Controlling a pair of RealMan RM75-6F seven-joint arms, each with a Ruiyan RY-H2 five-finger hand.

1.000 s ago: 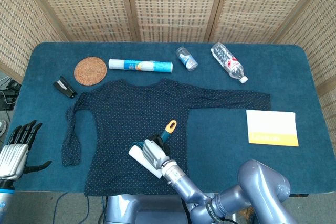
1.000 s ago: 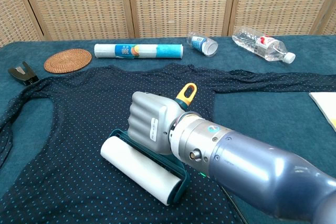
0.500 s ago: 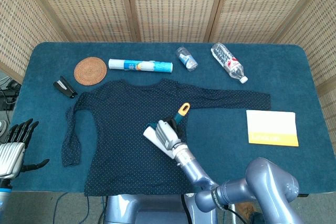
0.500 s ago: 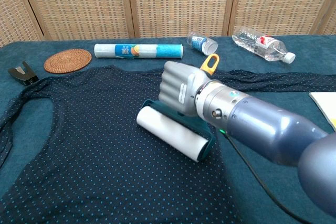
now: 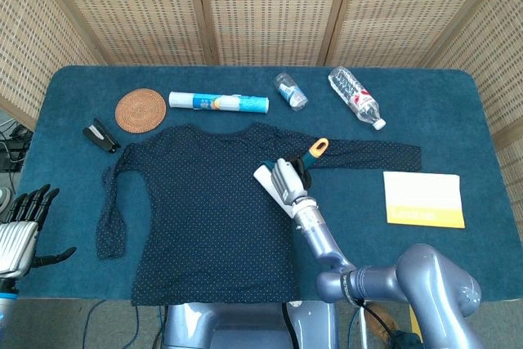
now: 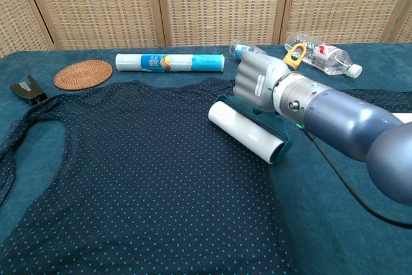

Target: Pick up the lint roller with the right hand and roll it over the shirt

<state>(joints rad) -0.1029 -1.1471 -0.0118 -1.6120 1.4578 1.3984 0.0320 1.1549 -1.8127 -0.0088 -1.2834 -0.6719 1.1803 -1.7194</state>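
White lint roller (image 6: 248,132), gripped by the right robot hand (image 6: 257,83), lies on the dotted shirt (image 6: 141,178); labels unreadable.

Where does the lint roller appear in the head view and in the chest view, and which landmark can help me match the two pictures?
Head view: the lint roller lies near the middle of the picture, on the shirt, held by the right hand.
Chest view: the lint roller is right of centre, on the shirt's upper part, under the right hand.
Shared landmark: the round woven coaster, at upper left in both views.
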